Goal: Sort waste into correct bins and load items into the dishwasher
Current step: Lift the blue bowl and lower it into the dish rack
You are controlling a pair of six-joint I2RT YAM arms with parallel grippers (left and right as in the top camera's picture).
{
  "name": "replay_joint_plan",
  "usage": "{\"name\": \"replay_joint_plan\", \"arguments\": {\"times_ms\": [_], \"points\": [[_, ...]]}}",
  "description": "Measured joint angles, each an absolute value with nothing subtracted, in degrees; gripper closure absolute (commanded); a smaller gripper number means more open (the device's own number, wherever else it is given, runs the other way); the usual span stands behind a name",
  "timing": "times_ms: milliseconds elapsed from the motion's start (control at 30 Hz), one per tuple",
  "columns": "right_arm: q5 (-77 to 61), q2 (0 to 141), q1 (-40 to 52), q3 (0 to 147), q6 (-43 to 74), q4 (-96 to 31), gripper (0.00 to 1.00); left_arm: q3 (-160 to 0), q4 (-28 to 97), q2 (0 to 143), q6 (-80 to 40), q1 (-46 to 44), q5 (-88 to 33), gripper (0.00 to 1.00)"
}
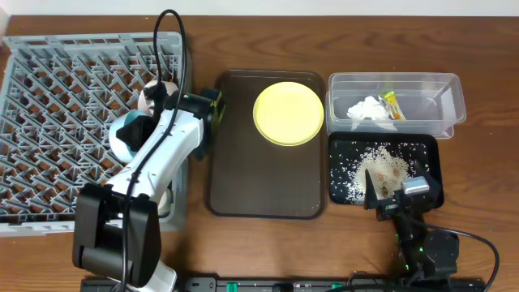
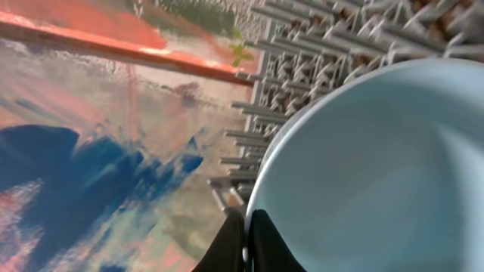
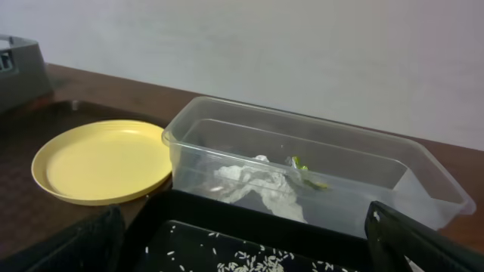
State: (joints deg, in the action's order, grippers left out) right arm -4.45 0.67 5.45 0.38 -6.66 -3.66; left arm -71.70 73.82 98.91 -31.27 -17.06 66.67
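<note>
The tissue point(image 1: 366, 109) and wrapper point(image 1: 394, 105) are lying in the clear tub point(image 1: 450, 97) near the worktop's far right corner, with rice point(image 1: 377, 166) in the black tray point(image 1: 426, 154), so sorting looks done. The yellow plate point(image 1: 288, 113) is awaiting loading. The left tool point(image 2: 246, 227) is pinching the blue bowl point(image 2: 378, 174) by its rim over the rack point(image 1: 57, 105), and the right tool point(image 1: 388, 193) is gaping empty above the rice.

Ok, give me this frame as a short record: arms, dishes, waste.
left gripper: shut on rim of light blue bowl, over dish rack
right gripper: open, empty, at black tray
yellow plate: on brown tray
tissue, wrapper: in clear tub
rice scraps: in black tray
</note>
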Motion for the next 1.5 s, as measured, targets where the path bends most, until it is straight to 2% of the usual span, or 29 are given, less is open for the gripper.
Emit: {"name": "replay_joint_plan", "arguments": {"times_ms": [800,1500], "points": [[-4.4,0.7,5.5,0.4,-6.7,-3.7,0.01,-70.0,79.7,98.9,-38.4,-17.0,68.4,0.94],[-4.4,0.7,5.5,0.4,-6.7,-3.7,0.01,-67.1,75.2,98.9,-39.0,-17.5,68.5,0.94]]}}
